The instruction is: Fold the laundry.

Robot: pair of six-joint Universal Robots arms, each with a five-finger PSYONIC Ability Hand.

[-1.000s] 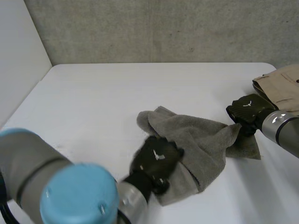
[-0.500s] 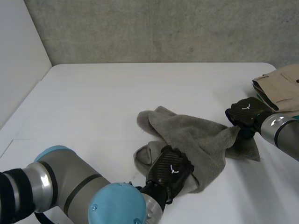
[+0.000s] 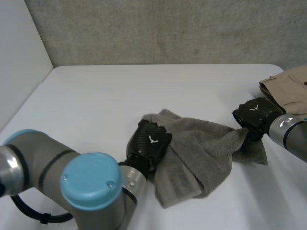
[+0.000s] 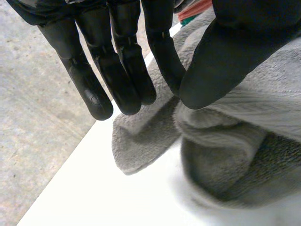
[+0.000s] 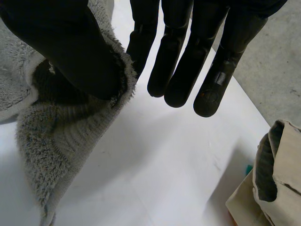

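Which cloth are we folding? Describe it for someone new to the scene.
On the white table, look between the two black hands. The crumpled grey towel lies there, pinched by left hand and right hand. It is fuzzy, unlike the smooth beige garment at the table's right edge.

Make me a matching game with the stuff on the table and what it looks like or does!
Things:
1 towel
2 left hand
3 right hand
4 clothes

Colour or state:
a beige
b pinches the towel's right end
c grey
d pinches the towel's left edge

Pairs: 1-c, 2-d, 3-b, 4-a.
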